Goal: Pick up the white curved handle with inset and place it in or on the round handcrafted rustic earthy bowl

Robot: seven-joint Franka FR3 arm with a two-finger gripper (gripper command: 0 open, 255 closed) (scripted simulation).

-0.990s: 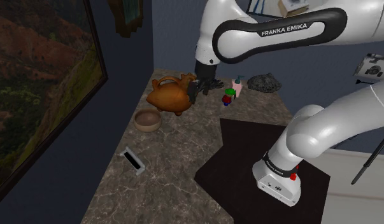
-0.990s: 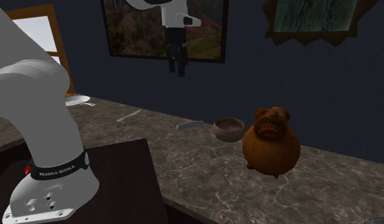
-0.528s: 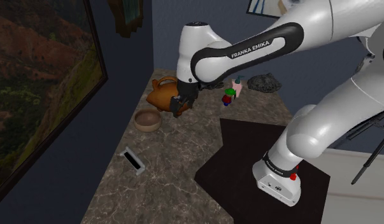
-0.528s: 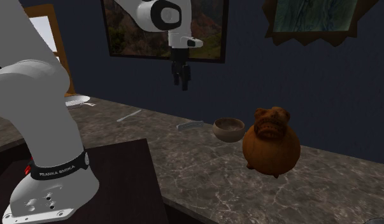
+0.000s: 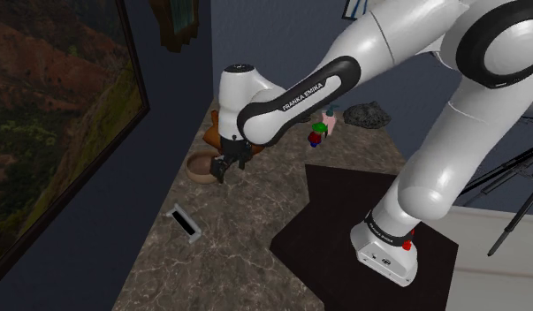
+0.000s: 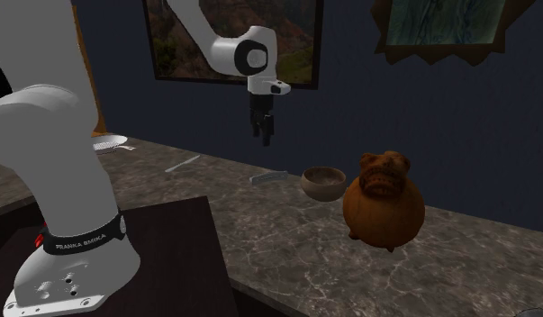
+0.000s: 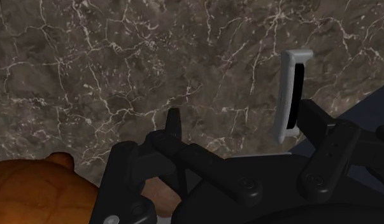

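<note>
Your claw [image 6: 264, 137] hangs in the air above the marbled surface [image 5: 247, 238], released. In the wrist view its two black fingers [image 7: 174, 124] stand apart, with marble between them and nothing clasped.

You'll find the white curved handle [image 5: 185, 222] lying flat on the surface with its dark inset facing up. It sits near the edge that runs along the dark wall with the big landscape painting [image 5: 61, 115].

The handle is apart from the round brown bowl [image 6: 321, 187], which sits farther along that same edge. In the shoulder view the claw shows just over the bowl's rim, on the side toward the stand [image 5: 384, 252].

In the second exterior view the handle lies near the bowl, toward that view's left, and the claw hangs above it. An orange animal-shaped pot [image 6: 384, 200] stands just beside the bowl on its other side. In the wrist view the handle lies beside one fingertip — between the two.
</note>
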